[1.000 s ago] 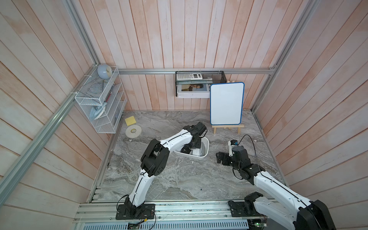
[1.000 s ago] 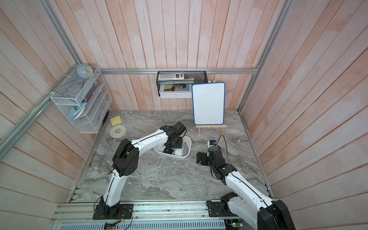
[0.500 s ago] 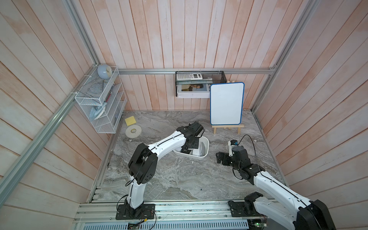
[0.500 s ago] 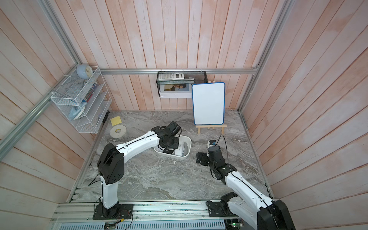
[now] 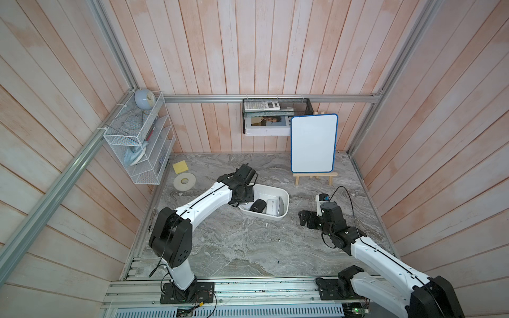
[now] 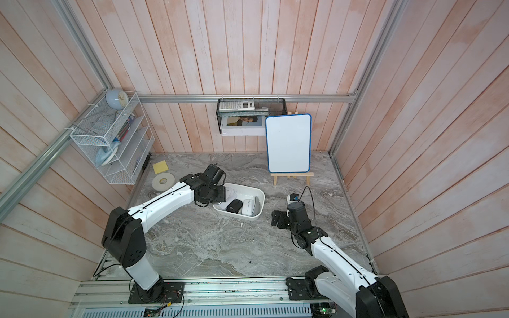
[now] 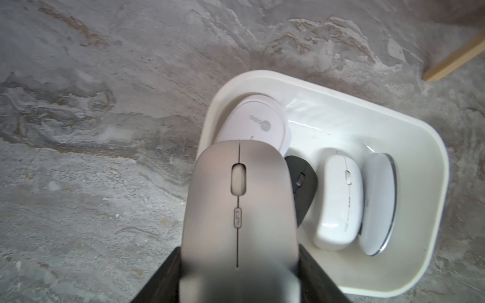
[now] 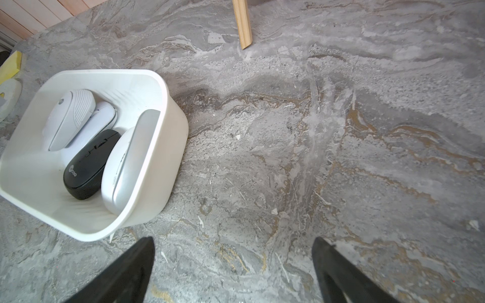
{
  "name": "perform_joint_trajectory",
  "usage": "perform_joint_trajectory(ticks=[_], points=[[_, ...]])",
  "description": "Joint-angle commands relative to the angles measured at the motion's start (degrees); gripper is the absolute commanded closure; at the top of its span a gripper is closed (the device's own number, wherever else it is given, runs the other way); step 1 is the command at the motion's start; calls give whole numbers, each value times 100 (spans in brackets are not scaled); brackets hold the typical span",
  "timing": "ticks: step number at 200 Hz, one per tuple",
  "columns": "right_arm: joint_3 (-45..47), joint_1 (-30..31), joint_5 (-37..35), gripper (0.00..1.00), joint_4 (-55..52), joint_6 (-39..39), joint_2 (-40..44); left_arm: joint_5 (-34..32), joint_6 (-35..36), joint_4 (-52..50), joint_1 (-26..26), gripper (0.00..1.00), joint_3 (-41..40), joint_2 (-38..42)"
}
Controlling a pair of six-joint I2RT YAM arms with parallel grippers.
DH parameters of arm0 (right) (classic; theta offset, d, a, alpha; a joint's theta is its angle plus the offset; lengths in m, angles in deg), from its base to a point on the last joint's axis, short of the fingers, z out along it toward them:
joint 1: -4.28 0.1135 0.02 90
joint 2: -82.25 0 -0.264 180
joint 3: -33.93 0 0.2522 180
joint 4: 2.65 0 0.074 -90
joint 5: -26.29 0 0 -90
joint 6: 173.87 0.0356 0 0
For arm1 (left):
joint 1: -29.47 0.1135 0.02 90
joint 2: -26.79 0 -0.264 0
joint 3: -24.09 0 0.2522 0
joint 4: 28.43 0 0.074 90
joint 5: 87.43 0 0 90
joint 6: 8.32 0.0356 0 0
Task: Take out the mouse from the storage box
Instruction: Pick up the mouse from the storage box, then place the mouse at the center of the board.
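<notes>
Storage box (image 8: 162, 157) holds black mouse (image 8: 89, 165), perhaps four pale mice (image 8: 70, 115); right end effector (image 8: 232, 244) spread wide, empty.

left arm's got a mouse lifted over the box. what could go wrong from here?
1. The left gripper pinches only the rear of the grey mouse; most of it overhangs forward, so it may pivot or slip.
2. It hangs over the rim of the storage box and a white mouse beside that rim; a low sideways move might clip them.
</notes>
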Motion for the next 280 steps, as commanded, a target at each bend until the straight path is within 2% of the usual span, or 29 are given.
perform_joint_trajectory(ticks=[1,43,85,180,280], points=[[-58,27,-39,3,-6,69,-22,-100,24,161,303,42,-292,274],[-138,27,-6,2,-89,104,-62,-177,24,320,871,42,-671,300],[-217,23,15,2,-163,130,-99,-205,-1,553,1162,42,-767,18],[-405,48,74,3,-252,182,-324,-422,47,780,1464,42,-461,-868],[-542,93,44,2,-314,218,-483,-212,47,1040,1572,40,-396,-1429]])
